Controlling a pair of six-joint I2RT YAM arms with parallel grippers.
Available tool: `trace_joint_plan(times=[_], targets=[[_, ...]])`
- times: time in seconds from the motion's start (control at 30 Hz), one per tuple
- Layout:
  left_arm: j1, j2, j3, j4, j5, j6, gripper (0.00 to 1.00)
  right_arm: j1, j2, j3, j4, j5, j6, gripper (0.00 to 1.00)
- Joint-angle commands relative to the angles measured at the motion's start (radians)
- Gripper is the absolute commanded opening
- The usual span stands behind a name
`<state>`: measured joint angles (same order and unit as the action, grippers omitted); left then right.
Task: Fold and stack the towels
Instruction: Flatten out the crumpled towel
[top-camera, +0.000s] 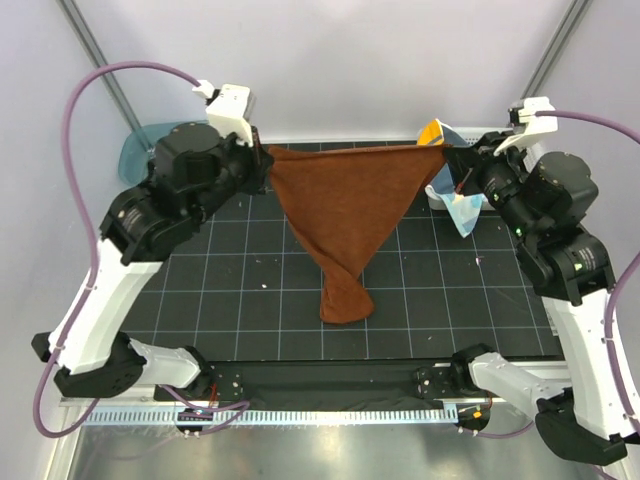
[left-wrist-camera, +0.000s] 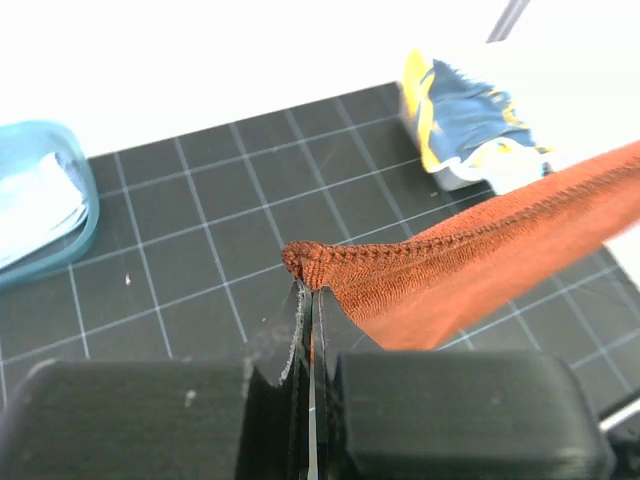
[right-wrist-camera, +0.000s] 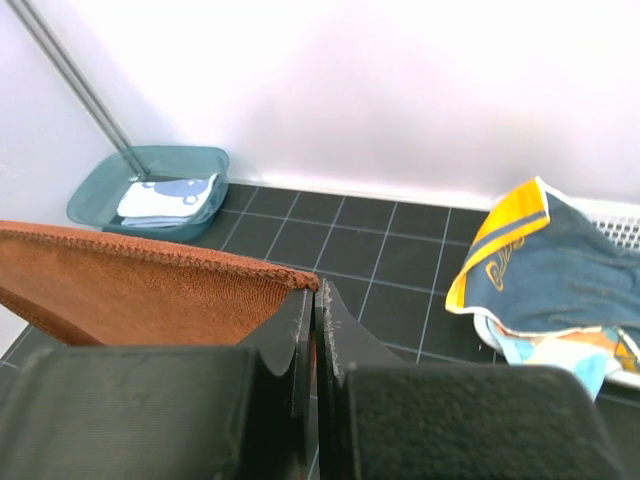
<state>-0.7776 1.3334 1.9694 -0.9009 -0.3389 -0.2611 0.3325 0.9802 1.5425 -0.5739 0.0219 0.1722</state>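
Observation:
A rust-brown terry towel (top-camera: 345, 215) hangs stretched between both grippers above the black grid mat, its lower tip drooping onto the mat. My left gripper (top-camera: 262, 160) is shut on its left corner, seen in the left wrist view (left-wrist-camera: 312, 290). My right gripper (top-camera: 452, 152) is shut on its right corner, seen in the right wrist view (right-wrist-camera: 315, 295). A navy towel with yellow-orange border (right-wrist-camera: 545, 265) lies heaped on other cloths at the back right. A pale blue/white cloth (right-wrist-camera: 165, 198) lies in the teal tub.
The teal plastic tub (top-camera: 135, 150) stands at the back left, on the mat; it also shows in the right wrist view (right-wrist-camera: 90, 200). A white lattice basket (right-wrist-camera: 620, 225) holds the heap at the back right. The black grid mat (top-camera: 230, 290) covers the table.

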Motion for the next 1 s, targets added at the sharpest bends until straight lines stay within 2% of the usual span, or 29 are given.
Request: trace_joint_plan(times=[0.0,0.3,0.77,0.97], targets=[[0.006,-0.056,0.068,-0.044,0.024,0.045,0.0,-0.006,-0.017,0.07,-0.017,0.009,-0.059,0.01],[0.005,-0.091,0.17,-0.09,0.126,0.037,0.0,-0.006,-0.037,0.18,-0.063,-0.08,-0.076,0.01],[0.006,-0.201,0.181,-0.121,0.336,0.008,0.0,-0.006,-0.115,0.329,-0.188,-0.212,-0.066,0.01],[0.005,-0.221,0.236,-0.144,0.416,-0.015,0.0,-0.006,-0.124,0.427,-0.23,-0.284,-0.033,0.01]])
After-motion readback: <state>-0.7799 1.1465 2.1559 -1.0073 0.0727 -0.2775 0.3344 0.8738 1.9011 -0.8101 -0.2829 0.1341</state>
